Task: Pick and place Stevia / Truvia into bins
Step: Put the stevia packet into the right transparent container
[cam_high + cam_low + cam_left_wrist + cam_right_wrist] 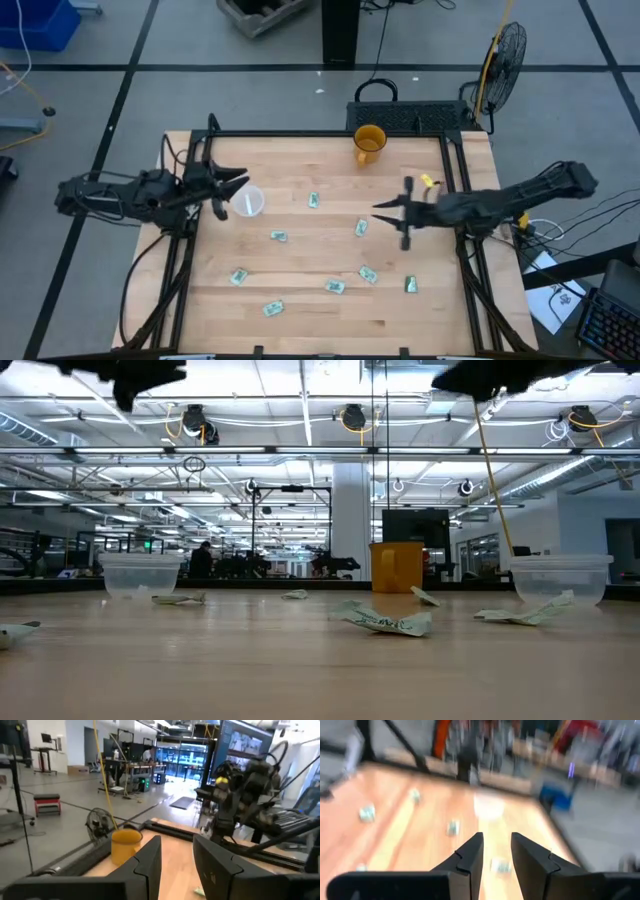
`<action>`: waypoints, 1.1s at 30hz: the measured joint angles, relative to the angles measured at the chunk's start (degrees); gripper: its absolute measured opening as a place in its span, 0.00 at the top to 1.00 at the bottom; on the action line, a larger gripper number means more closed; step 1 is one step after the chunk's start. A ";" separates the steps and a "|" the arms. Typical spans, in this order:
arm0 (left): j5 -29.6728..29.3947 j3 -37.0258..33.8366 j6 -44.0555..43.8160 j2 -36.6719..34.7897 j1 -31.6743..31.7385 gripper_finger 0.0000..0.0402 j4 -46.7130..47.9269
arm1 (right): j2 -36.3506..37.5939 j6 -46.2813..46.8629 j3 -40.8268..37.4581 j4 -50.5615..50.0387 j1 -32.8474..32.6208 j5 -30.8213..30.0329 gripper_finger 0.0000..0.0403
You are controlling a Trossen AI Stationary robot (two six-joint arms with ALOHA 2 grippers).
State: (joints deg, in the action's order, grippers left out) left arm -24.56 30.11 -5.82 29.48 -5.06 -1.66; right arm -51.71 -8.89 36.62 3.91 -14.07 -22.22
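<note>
While the wooden table (pixel 300 310) fills the middle of the high view, the two dark arms reach in over it from either side. The left arm (pixel 110 195) comes from the left edge, and its left gripper (pixel 235 190) hangs just beside a clear cup (pixel 248 202) near that edge; its fingers (pixel 150 857) stand a little apart with nothing between them. The right arm (pixel 520 195) comes from the right edge, and its right gripper (pixel 385 213) is held above the table just right of the middle, near one packet; its fingers (pixel 470 855) are likewise slightly apart and bare. A yellow-orange cup (pixel 368 143) stands at the far edge of the table, right of centre. In the low view a second clear cup (pixel 560 578) shows at the right, well apart from the other one (pixel 140 574) at the left. The packets lie loose on the wood, none in a cup that can be seen: one (pixel 313 200) right of the left cup, one (pixel 361 228) near the right gripper, one (pixel 278 236) around the middle, and five toward the near edge (pixel 238 276) (pixel 272 308) (pixel 334 286) (pixel 368 273) (pixel 410 285). From table height several look creased, with the nearest (pixel 385 621) lying crumpled at centre
</note>
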 joint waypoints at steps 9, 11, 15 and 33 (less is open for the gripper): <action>-3.08 9.20 4.86 17.58 0.00 0.71 -0.12 | -18.87 11.09 3.08 -7.88 4.42 6.19 0.76; -4.22 9.27 5.16 19.84 0.00 0.71 0.29 | -22.13 10.43 3.08 -8.06 4.42 7.42 0.73; -4.00 9.22 4.62 23.47 -0.02 0.71 0.29 | -27.44 9.36 3.09 -7.15 4.70 13.18 0.65; -3.72 9.20 2.19 27.54 -0.24 0.71 -0.61 | -41.20 5.76 3.14 0.08 8.60 10.27 0.56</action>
State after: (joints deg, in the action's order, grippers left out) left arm -28.28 39.31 -3.63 57.01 -5.30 -2.27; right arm -92.91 -3.13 39.76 3.99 -5.47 -11.96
